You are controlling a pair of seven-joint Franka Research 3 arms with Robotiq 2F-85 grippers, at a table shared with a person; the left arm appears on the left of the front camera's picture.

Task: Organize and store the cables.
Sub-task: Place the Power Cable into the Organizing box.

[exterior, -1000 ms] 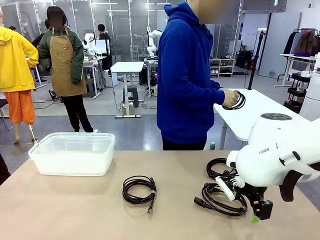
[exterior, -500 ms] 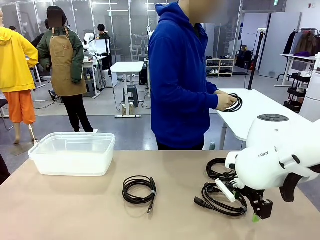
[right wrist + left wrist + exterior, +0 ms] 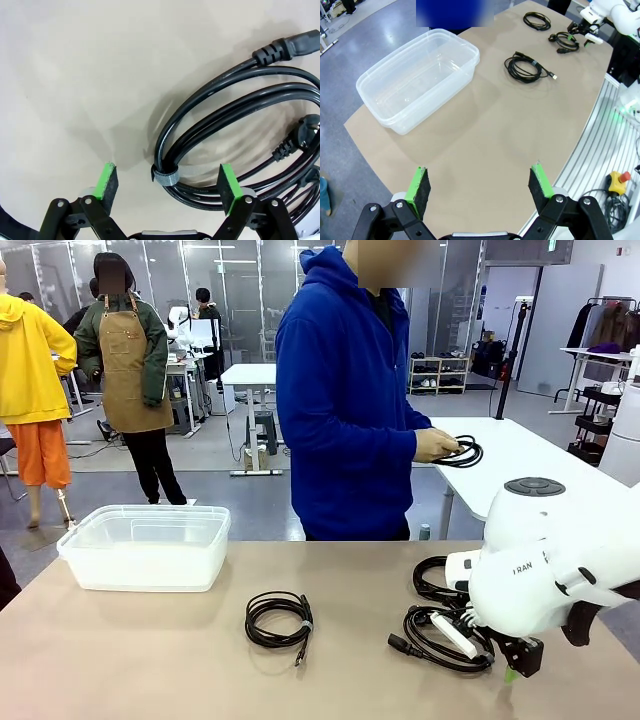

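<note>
A clear plastic bin [image 3: 145,545], with nothing visible inside, sits at the far left of the tan table [image 3: 150,680], close to the table's far edge. In the left wrist view the left gripper [image 3: 480,187] hangs high over bare tabletop near the table's edge, its green-padded fingers wide apart and holding nothing.

Right of the bin lies a broad stretch of bare table, then a coiled black cable [image 3: 278,620] lying flat near the middle, well apart from the bin. More bare surface separates it from two coils on the right: a second coil [image 3: 432,638] nearer the robot and a third coil [image 3: 432,575] just behind it, close together.

The right gripper [image 3: 512,670] is down at the near right edge of the second coil. In the right wrist view its fingers straddle that coil's bundled strands at a grey strap [image 3: 166,176]. The jaws are apart: one pad stands clear of the cable with table showing between, and the other is just beside the strands.

Beyond the far edge, a person [image 3: 345,400] in a blue hoodie stands, one hand [image 3: 437,445] holding a fourth coil [image 3: 465,452] over a white table [image 3: 530,455] behind.
</note>
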